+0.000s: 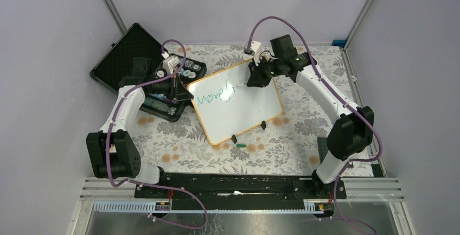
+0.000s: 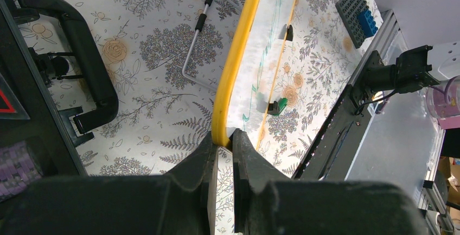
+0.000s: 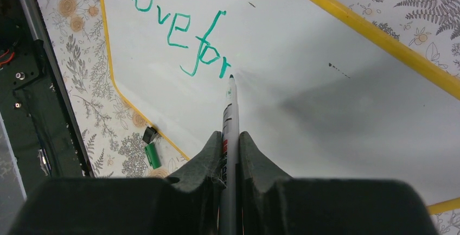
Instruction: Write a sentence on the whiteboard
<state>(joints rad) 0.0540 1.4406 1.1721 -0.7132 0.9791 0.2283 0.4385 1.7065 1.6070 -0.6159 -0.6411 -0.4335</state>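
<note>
Right gripper point(image 3: 230, 137) clamps marker point(image 3: 230, 102), tip on board point(image 3: 325, 39) just right of writing point(image 3: 179, 29) "Move for"; left gripper point(image 2: 223, 139) pinches board edge.

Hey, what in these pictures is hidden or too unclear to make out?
1. Top view: the green marker handwriting on the orange-rimmed white whiteboard blurs after "Move", too small.
2. Left wrist view: whiteboard is edge-on, handwriting unreadable.
3. Right wrist view: slim grey marker pen, rear hidden between right fingers.
4. Top view: black foam-lined case, contents partly hidden by left arm.
</note>
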